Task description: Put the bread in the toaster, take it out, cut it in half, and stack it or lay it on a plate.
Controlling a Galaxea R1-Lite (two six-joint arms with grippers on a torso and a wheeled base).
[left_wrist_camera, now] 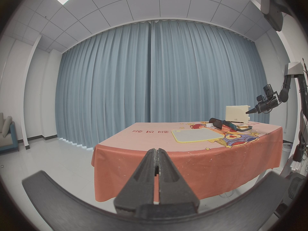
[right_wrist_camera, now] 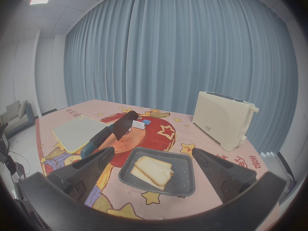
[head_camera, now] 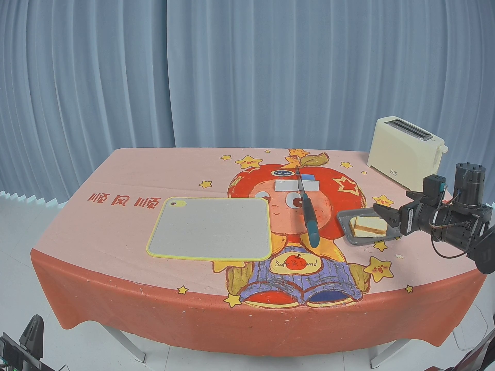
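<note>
Right tool [right_wrist_camera: 152, 150] wide open, empty, hovering near bread [right_wrist_camera: 154, 170] in tray [right_wrist_camera: 184, 177]; left tool [left_wrist_camera: 156, 153] closed, empty.

Blue-grey curtain [head_camera: 206, 52] — pale floor [left_wrist_camera: 64, 164]

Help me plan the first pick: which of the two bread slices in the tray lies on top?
The slice nearer the toaster: its whole top face shows, while the other slice peeks out only as an edge beneath it.

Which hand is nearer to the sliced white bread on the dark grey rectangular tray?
Right. The right hand hovers open close beside the sliced white bread; the left hand hangs shut, low off the orange-clothed table's left front corner.
</note>
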